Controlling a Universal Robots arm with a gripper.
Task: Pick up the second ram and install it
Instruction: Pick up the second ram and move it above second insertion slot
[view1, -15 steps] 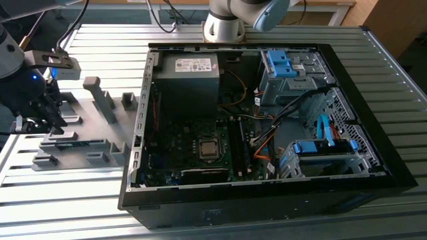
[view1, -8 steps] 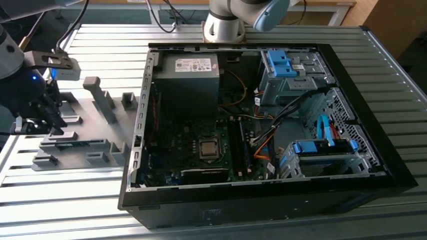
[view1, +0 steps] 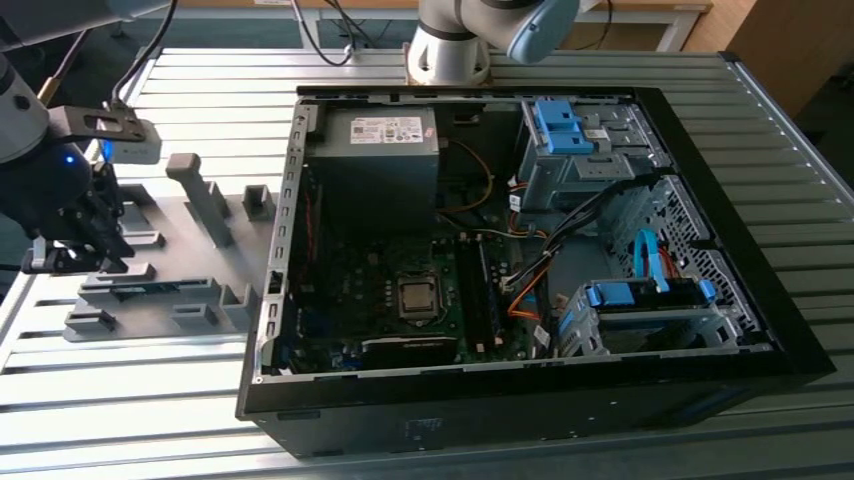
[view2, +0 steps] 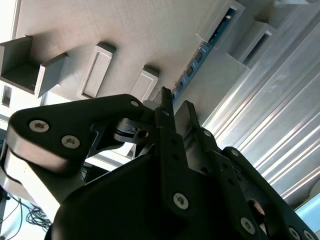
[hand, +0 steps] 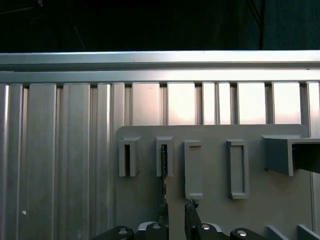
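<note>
The claw (view2: 176, 100) is hanging over the grey fixture tray (view1: 174, 255) on the exterior view's left, with its two thin black fingers pointing down. The jaws are standing a little apart, leaving a narrow gap, and I am not seeing anything clamped between them. The second ram (view2: 202, 52) is lying on its edge in a slot of the tray, and its end nearest the claw is reaching just up to the fingertips. In the first wrist view it is lining up more with one finger than with the gap.

Here I am judging the risk to be sitting. If the fingers are closing off-centre, one tip may be pressing on the stick's top edge instead of passing beside it, and the board may be tilting or jamming in its slot. The stick is thin, flat and rigid, with small chips along its side, which a bad grip may be scratching. The tray is matt plastic with upright blocks and rectangular pockets, near enough for a finger to be catching on them.

Further out, the table (view1: 134, 400) is ribbed bare aluminium, shining in stripes. On the exterior view's right, well apart from the claw, the black computer case (view1: 534, 420) is lying open, with loose cables (view1: 527, 275) crossing inside.
</note>
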